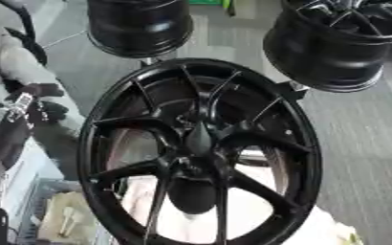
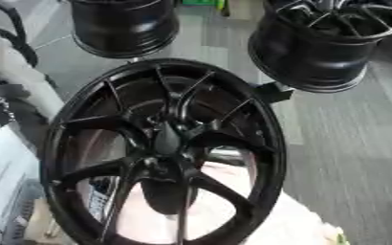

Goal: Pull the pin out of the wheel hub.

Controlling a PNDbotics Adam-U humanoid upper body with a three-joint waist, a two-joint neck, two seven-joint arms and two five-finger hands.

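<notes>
A large black multi-spoke wheel hub [image 1: 201, 153] lies face up and fills the middle of both views. At its centre, where the spokes meet, a dark tapered pin-like piece [image 1: 199, 139] stands out; its end is hard to tell apart from the black spokes. Behind the lower spokes sits a black oval part [image 1: 191, 194]. At the left edge a black and silver piece, which looks like my left hand [image 1: 32, 109] or forearm, hangs apart from the wheel's rim. My right hand shows in neither view.
Two more black wheels lie at the back, one at upper left [image 1: 139, 26] and one at upper right [image 1: 337, 45]. Grey floor [image 1: 358, 143] lies to the right. A grey-clad shape [image 1: 15, 67] and a crate with pale items [image 1: 61, 217] crowd the left side.
</notes>
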